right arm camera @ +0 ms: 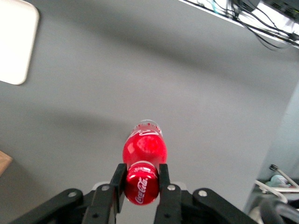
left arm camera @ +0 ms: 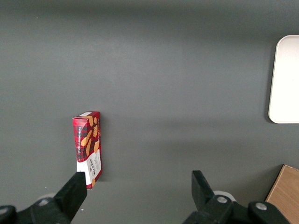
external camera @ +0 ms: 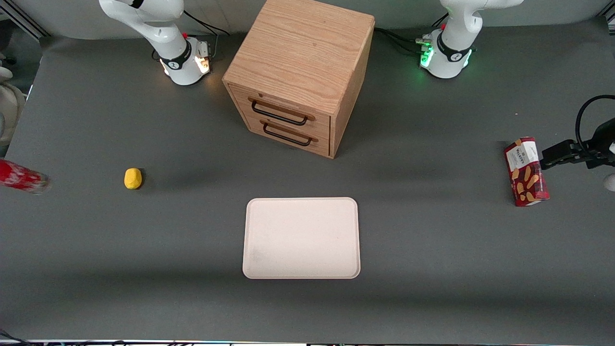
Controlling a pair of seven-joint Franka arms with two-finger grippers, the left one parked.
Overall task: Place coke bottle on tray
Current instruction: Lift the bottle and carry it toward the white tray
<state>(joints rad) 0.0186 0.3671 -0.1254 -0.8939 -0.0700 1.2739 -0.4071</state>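
Bottle status first: my end effector (right arm camera: 141, 183) has its two black fingers (right arm camera: 117, 182) closed onto the red cap of the small slim red coke bottle with white script (right arm camera: 144, 149), pinching it at the neck. From the wrist camera the bottle hangs below the fingers over bare grey surface (right arm camera: 140, 70), apparently lifted off it, though I cannot confirm the gap. In the front view only part of the coke bottle (external camera: 21, 177) shows, cut by the frame edge at the working arm's end of the surface, lying tilted across the picture.

Flat cream-pink rectangular tray with rounded corners (external camera: 301, 206) sits well apart from the bottle, nearer the front camera than the light wooden two-drawer cabinet with dark handles (external camera: 300, 72). A corner of the tray (right arm camera: 16, 42) shows in the wrist view too.

Small yellow lump (external camera: 133, 178) lies between bottle and tray, closer to the bottle. Red biscuit box (external camera: 526, 171) lies toward the parked arm's end.
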